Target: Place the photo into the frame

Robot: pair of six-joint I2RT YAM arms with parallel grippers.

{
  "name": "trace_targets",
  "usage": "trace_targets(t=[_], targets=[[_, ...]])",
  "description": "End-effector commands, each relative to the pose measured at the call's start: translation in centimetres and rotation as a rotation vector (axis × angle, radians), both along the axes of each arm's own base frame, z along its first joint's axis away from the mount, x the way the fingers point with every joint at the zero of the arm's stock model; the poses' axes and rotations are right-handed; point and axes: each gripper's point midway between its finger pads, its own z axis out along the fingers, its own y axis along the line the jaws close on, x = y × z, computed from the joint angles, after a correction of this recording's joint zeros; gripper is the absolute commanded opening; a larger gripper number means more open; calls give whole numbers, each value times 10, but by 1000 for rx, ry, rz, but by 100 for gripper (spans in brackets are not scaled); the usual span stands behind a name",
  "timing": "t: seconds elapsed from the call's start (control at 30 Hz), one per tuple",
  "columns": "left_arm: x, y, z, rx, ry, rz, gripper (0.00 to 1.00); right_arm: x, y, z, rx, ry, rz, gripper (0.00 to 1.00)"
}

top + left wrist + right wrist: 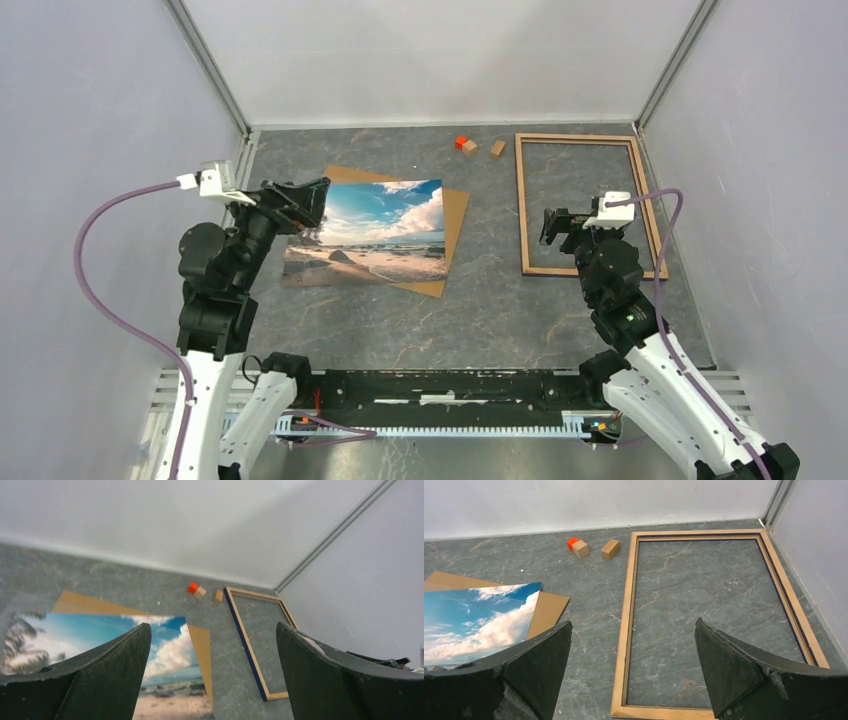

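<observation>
left hand moving fast, right hand nearly still. left hand [312,205] jaws wide apart, holding nothing, in the air at the left edge of the photo [370,235]. right hand [556,226] also fully spread and empty, sitting over the near left part of the frame [575,137].

photo lies face up, left of centre on the worktop [480,310], on top of a brown backing board [455,215] and skewed to it. frame lies flat at far right, light wood side up, nothing inside it, right rail close to the wall. photo and frame are well apart.

likely failure points:
- print is flat on the board with no lifted edge visible. a pinch may catch the board too, or skid off the gloss.
- lifting by one edge of a big thin sheet: it probably sags, creases or drags.
- print looks turned relative to the frame opening, so it needs rotating. if it's off, a corner rides up on a rail.
- frame looks light. pushing the print in could shove it into the wall.
- orange block [461,142] and two wooden blocks [497,148] sit just off the frame's far left corner, a snag risk on a wide approach.
</observation>
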Motion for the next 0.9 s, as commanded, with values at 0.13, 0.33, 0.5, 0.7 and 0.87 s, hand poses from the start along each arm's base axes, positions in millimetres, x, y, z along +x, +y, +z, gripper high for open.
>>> trace_targets(t=[0.13, 0.33, 0.5, 0.7, 0.87], targets=[[5, -26, -194, -186, 674, 40, 100, 7, -2, -18, 132, 61, -77, 98], [-24, -22, -281, -296, 881, 243, 100, 9, 9, -50, 185, 162, -69, 98], [-35, -31, -331, -505, 958, 292, 100, 10, 27, -67, 223, 221, 5, 98], [-36, -31, -355, -656, 937, 316, 100, 11, 34, -65, 259, 221, 32, 98], [-31, -41, -370, -729, 932, 270, 100, 9, 35, -66, 264, 219, 40, 98]])
